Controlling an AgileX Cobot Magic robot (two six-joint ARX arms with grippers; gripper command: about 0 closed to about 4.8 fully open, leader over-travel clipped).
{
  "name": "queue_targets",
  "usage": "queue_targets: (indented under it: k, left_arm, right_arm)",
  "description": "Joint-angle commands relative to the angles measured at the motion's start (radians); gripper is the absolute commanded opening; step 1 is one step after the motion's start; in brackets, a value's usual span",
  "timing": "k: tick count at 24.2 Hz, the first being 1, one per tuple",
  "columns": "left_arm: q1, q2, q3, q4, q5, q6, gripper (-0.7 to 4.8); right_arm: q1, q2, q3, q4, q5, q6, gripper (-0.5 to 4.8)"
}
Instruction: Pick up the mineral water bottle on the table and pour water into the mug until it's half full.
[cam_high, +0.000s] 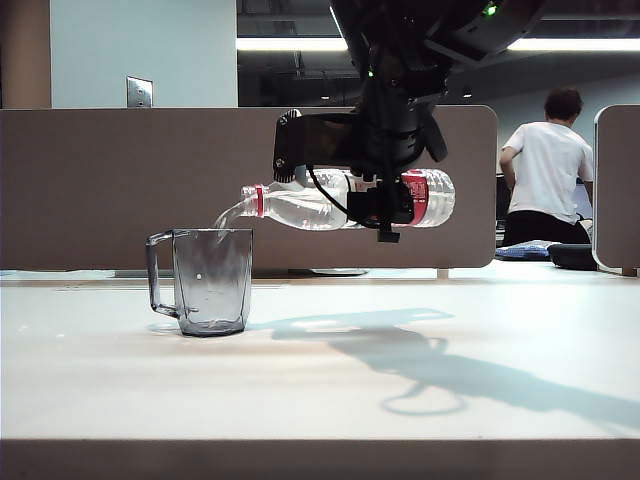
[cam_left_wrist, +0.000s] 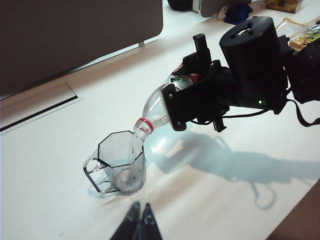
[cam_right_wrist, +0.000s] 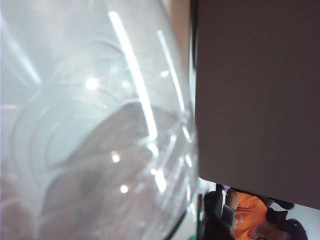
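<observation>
On worktop: one mug, one mineral water bottle suspended above, two pincers.

Mug: transparent smoky-grey, faceted walls, angular side handle facing away from bottle, standing upright.

Mineral water bottle: clear ribbed plastic, red neck ring, red-and-white label at base end. Held roughly level beside and above mug, neck tipped slightly down over mug rim. Thin stream of water, clear and colourless, running from mouth into mug; fill level inside mug hard to make out.

Right pincer: black, clamped around bottle body over the label, above and to the side of mug. Fingers largely masked by wrist housing; right wrist view filled by blurred clear plastic, jaws not distinguishable there.

Left pincer: dark fingertips only, cut off at frame edge in left wrist view, close together, nothing between them, hovering near mug on the side opposite bottle. Not visible in exterior view.
</observation>
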Motion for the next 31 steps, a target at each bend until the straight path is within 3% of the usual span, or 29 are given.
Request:
queue_targets:
  k: [1, 31]
  left_arm:
    - [0.001, -0.008, 0.003, 0.001, 0.008, -0.003, -0.04]
    - [-0.017, -0.015, 0.003, -0.002, 0.008, -0.002, -0.04]
  right_arm:
    - [0.0, -0.016, 0.011, 0.056, 0.021, -0.008, 2.82]
    - [-0.011, -0.016, 0.072, 0.042, 0.018, -0.004, 2.81]
